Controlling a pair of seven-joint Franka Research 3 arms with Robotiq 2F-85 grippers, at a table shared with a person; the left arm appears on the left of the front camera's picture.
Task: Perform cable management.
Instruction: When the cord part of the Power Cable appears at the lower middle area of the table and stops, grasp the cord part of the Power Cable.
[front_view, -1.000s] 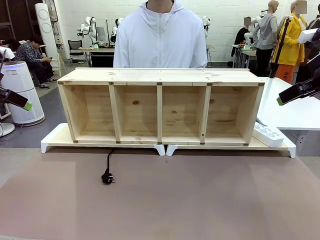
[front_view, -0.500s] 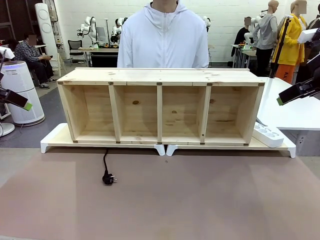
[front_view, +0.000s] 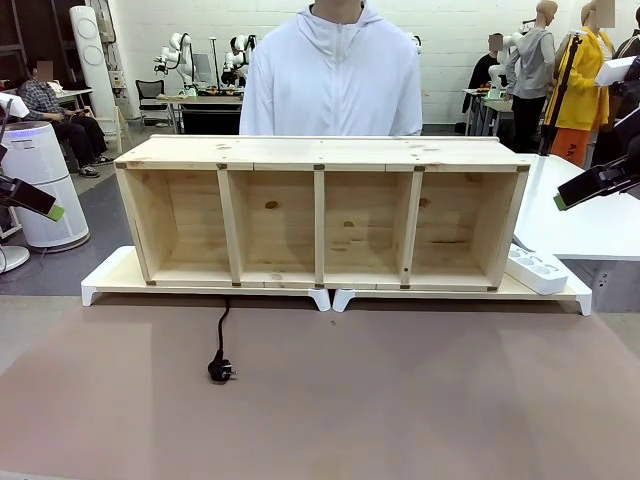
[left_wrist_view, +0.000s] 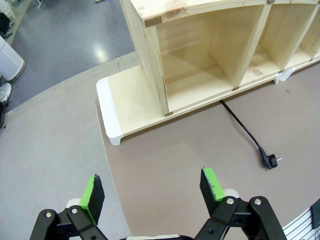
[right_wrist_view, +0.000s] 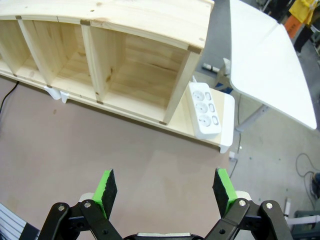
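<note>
The thin black cable (front_view: 219, 335) comes out from under the wooden shelf and lies on the brown mat, ending in a small plug (front_view: 221, 371). In the left wrist view the cable (left_wrist_view: 245, 129) runs to the right, to its plug (left_wrist_view: 271, 161), well ahead of my open left gripper (left_wrist_view: 152, 185). A short piece of the cable (right_wrist_view: 5, 97) shows at the left edge of the right wrist view. My right gripper (right_wrist_view: 165, 186) is open above bare mat. Both grippers hang high at the sides, the left gripper (front_view: 48, 208) and the right gripper (front_view: 565, 200), and hold nothing.
A long wooden shelf (front_view: 320, 150) with several open compartments stands on white risers (front_view: 105, 280) across the table. A white power strip (front_view: 537, 270) lies on the riser at its right end. A person in a white hoodie (front_view: 335, 80) stands behind the shelf. A white table (right_wrist_view: 265, 60) is at the right.
The plug has slid a little nearer to me on the mat, and the cable's curve has shifted. The person has stepped slightly right. Both arms are still.
</note>
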